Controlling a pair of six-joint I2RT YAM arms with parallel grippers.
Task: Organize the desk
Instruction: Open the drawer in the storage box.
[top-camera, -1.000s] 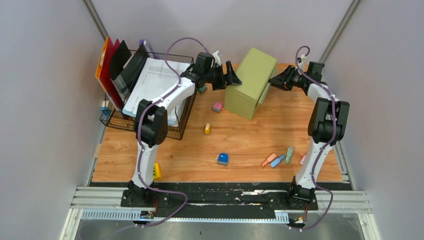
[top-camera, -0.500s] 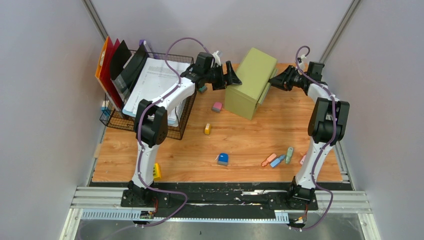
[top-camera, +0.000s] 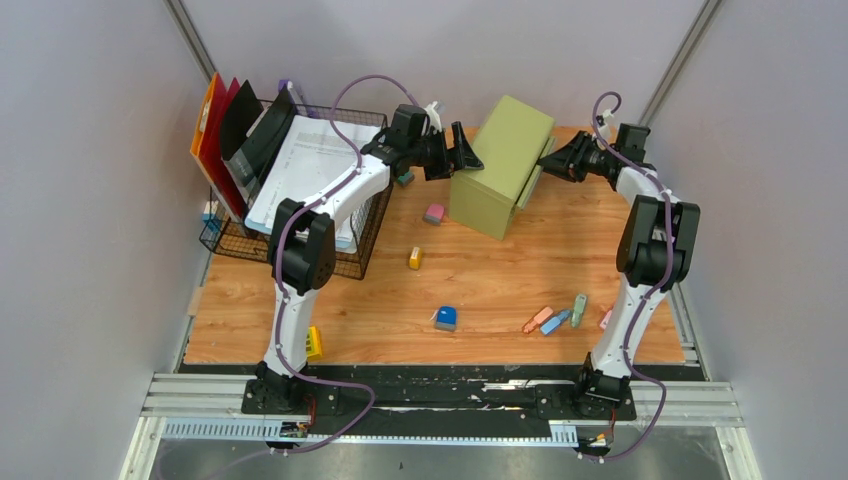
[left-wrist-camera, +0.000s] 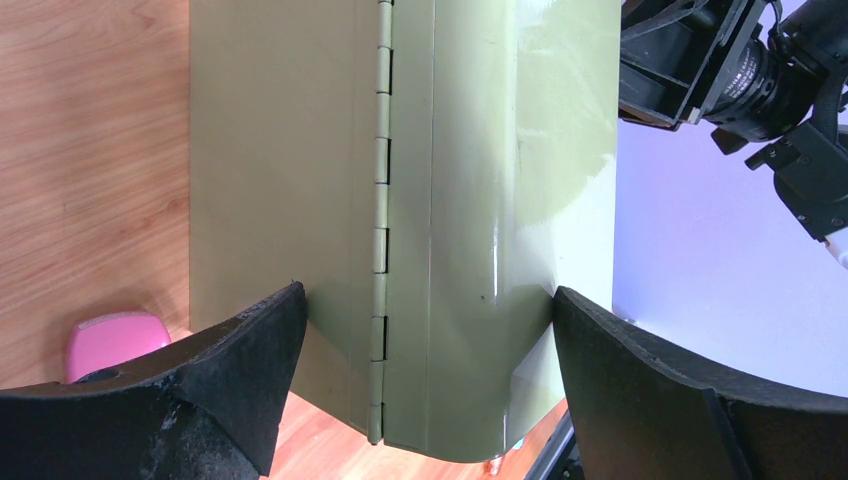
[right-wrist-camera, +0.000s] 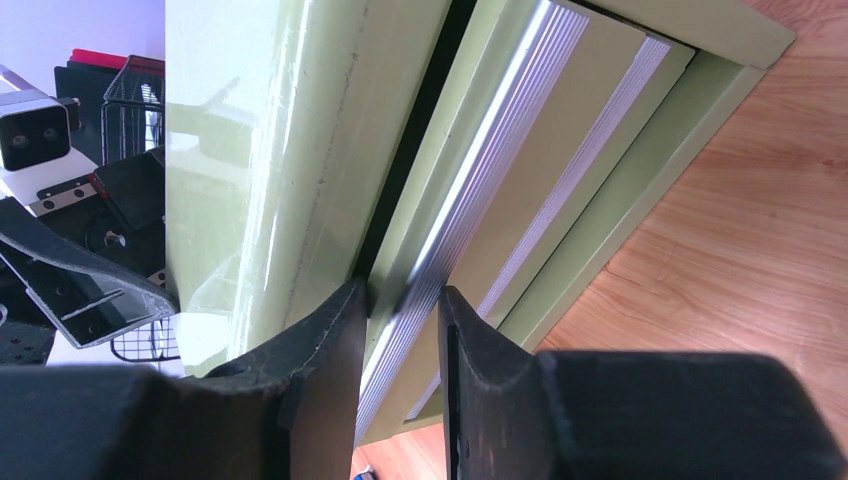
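Green cabinet (top-camera: 502, 165), far edge of desk (top-camera: 480, 275): straddled by spread left fingers (left-wrist-camera: 250, 390); drawer front's silver handle (right-wrist-camera: 450, 250) pinched between right fingers (right-wrist-camera: 330, 370).

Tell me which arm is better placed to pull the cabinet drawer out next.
Right. The right gripper is pinched on the drawer front's ribbed edge, likely ready to pull. The left gripper straddles the cabinet's hinged back corner, jaws wide, better suited to bracing.

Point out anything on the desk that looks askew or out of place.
The green cabinet sits skewed to the desk edges, a drawer slid partly out. Small colourful items lie scattered: pink, yellow, blue.
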